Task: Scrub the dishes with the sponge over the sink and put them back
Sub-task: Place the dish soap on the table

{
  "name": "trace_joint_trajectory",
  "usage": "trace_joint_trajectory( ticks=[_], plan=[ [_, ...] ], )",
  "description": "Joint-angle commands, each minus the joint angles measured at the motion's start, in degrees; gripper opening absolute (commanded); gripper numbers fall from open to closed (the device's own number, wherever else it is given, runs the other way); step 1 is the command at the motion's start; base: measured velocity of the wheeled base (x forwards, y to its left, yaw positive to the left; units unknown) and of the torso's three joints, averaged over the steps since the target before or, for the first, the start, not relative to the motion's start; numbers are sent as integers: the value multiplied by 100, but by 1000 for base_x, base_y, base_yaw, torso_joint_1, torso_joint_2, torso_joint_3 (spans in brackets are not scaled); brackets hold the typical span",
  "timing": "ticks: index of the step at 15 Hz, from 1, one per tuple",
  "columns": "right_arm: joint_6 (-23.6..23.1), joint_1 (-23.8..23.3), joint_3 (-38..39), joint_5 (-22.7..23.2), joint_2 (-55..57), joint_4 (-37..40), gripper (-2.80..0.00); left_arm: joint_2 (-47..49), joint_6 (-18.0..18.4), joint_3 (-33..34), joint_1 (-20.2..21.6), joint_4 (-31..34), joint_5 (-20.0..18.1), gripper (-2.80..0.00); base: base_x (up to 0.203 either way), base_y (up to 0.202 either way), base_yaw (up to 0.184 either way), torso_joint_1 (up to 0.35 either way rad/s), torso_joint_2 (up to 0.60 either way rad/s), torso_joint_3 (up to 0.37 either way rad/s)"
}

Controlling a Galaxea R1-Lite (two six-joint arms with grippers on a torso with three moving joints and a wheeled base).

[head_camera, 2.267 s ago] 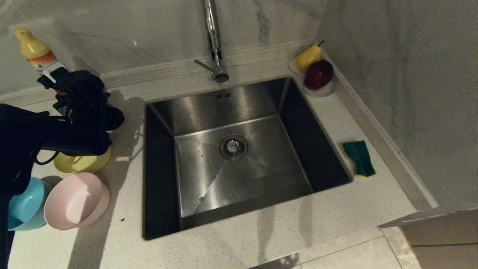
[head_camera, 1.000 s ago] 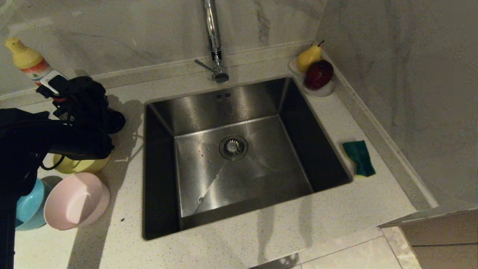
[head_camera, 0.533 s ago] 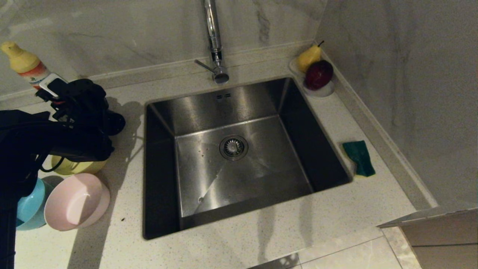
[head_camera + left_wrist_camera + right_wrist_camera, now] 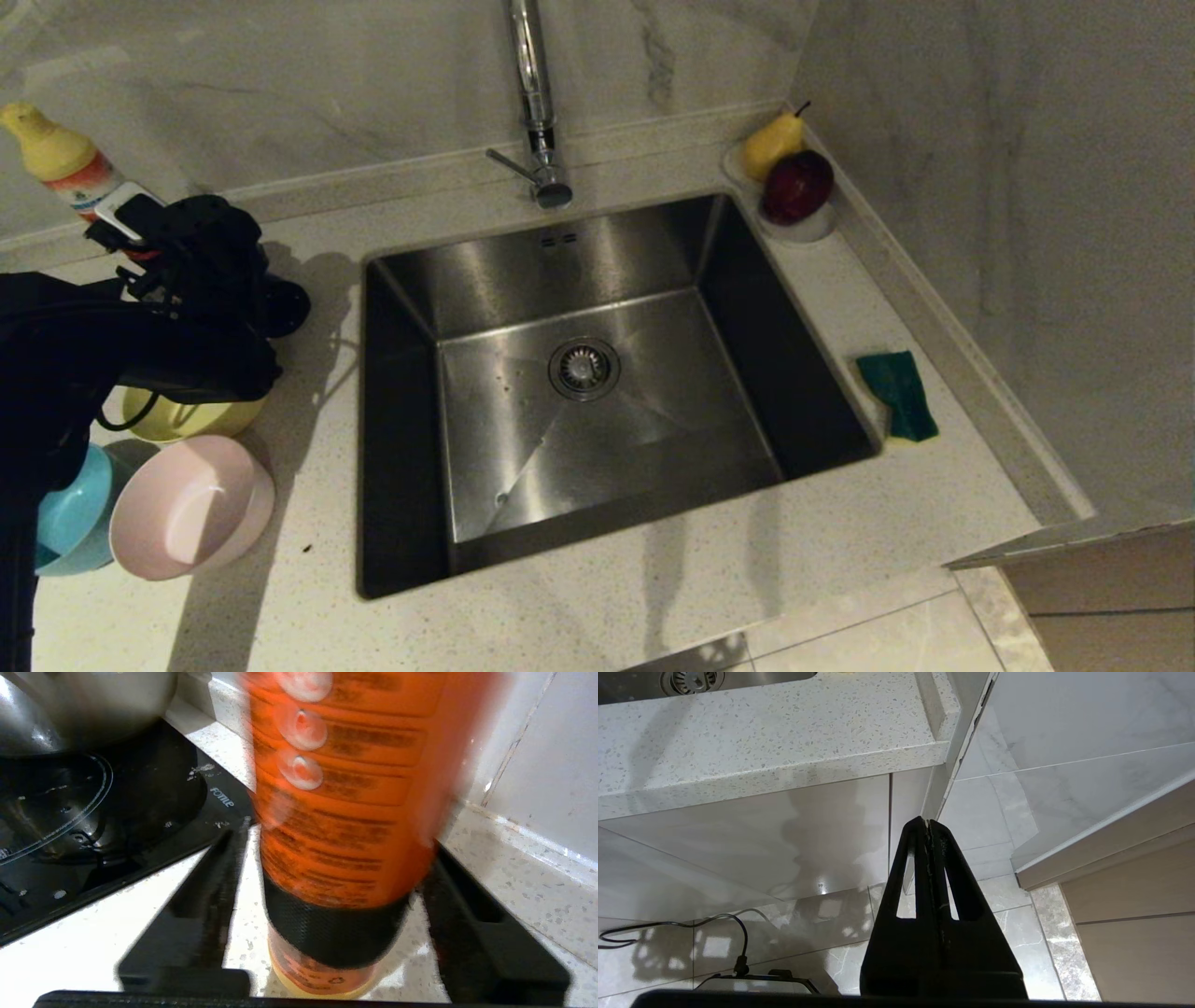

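While straddling the orange bottle (image 4: 345,788) at the far left of the counter (image 4: 653,597) with the left gripper (image 4: 334,842), stands released, not clamped.

Shows a gap of counter between one black finger (image 4: 210,896) and the bottle's label; sits close against the bottle with the other finger. Keeps the bottle upright, just beside a black hob (image 4: 93,826) bearing a steel pot (image 4: 70,709). Leaves the yellow bowl (image 4: 187,420), pink bowl (image 4: 187,509) and light blue bowl (image 4: 70,523) clustered on the counter left of the sink (image 4: 467,280), partly under the left arm, yellow farthest, blue leftmost. Leaves the sponge (image 4: 898,394) green face up on the counter right of the sink, near its rim. Hangs the right gripper (image 4: 927,823) out in front of the counter's near edge and above its height, over the floor, clenched on nothing.
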Motion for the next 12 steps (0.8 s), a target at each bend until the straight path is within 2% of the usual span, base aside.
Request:
trace_joint_trajectory(
  ticks=[1,6,10,12],
  plan=[
    [-4,2,1,4,-10,0,-280,-119,11,0,2,-40,33,0,0,0,0,0,0,0],
    [-4,2,0,4,-10,0,-280,-427,99,3,-6,-18,25,0,0,0,0,0,0,0],
    [-4,2,1,4,-10,0,-280,-1252,482,-10,-6,65,-73,0,0,0,0,0,0,0],
    [-4,2,1,4,-10,0,-280,-1707,598,-54,-7,355,-93,0,0,0,0,0,0,0]
  ],
)
